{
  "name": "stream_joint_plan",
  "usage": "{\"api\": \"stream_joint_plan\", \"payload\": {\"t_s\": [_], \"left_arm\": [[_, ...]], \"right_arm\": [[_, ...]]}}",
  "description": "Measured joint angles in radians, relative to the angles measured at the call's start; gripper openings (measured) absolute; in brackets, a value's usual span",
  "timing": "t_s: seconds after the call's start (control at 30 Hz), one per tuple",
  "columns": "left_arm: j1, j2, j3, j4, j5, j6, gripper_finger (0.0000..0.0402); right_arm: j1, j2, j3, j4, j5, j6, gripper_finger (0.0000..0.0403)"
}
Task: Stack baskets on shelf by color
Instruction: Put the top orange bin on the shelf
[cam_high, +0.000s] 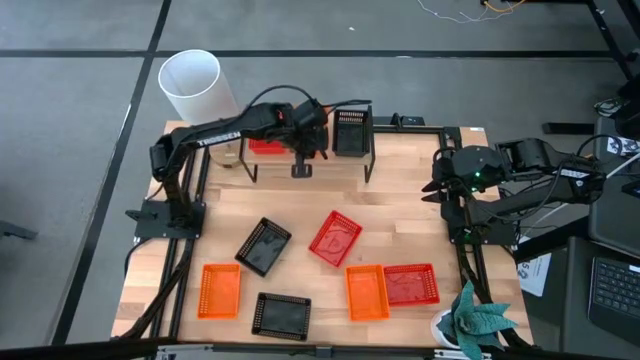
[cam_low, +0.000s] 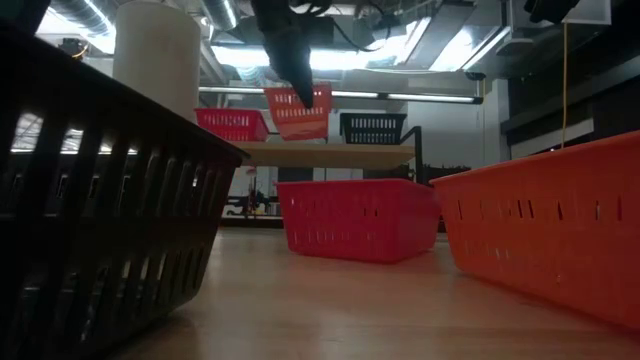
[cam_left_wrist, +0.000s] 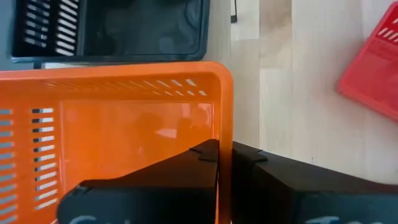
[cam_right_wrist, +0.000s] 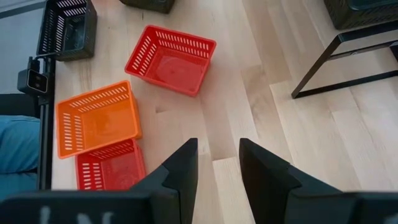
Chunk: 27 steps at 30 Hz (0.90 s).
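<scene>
The left end effector (cam_high: 302, 168) is clenched on the rim of an orange basket (cam_left_wrist: 118, 130), a shallow rectangular tray of glossy plastic with slotted mesh walls. In the low view this basket (cam_low: 298, 112) hangs tilted above the middle of the shelf (cam_low: 330, 153), between a red basket (cam_low: 232, 124) and a black basket (cam_low: 372, 128) that both rest on the shelf. The shelf is a low rack with a light wood top board and thin black metal legs.

The right end effector (cam_right_wrist: 217, 163) is released, its fingers spread and gripping nothing. It hovers over bare worktop (cam_high: 400, 225) to the right of the shelf.

In front of the shelf, six further baskets lie on the pale, wood-grained worktop:
- A black basket (cam_high: 264, 245) and a red basket (cam_high: 334, 238) sit nearest the shelf, both turned at an angle.
- An orange basket (cam_high: 220, 290) and a black basket (cam_high: 281, 316) lie farther out, towards the left.
- An orange basket (cam_high: 366, 291) lies farther out on the right, touching a red basket (cam_high: 411, 283).

A tall white cylinder (cam_high: 195, 87) with a smooth wall stands just beside the shelf's left end. A green plant-like object (cam_high: 478, 322) sits at the worktop's front right corner, well apart from the shelf.
</scene>
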Motion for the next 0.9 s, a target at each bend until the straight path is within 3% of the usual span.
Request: {"api": "stream_joint_plan", "payload": {"t_s": [0.47,0.9], "left_arm": [[-0.007,0.033,0.000,-0.007,0.036,-0.012,0.0000],[-0.006,0.054,-0.001,0.005,-0.033,-0.042,0.0000]], "right_arm": [[0.000,0.000,0.000,0.000,0.000,0.000,0.0116],[0.000,0.000,0.001,-0.001,-0.002,0.000,0.0116]]}}
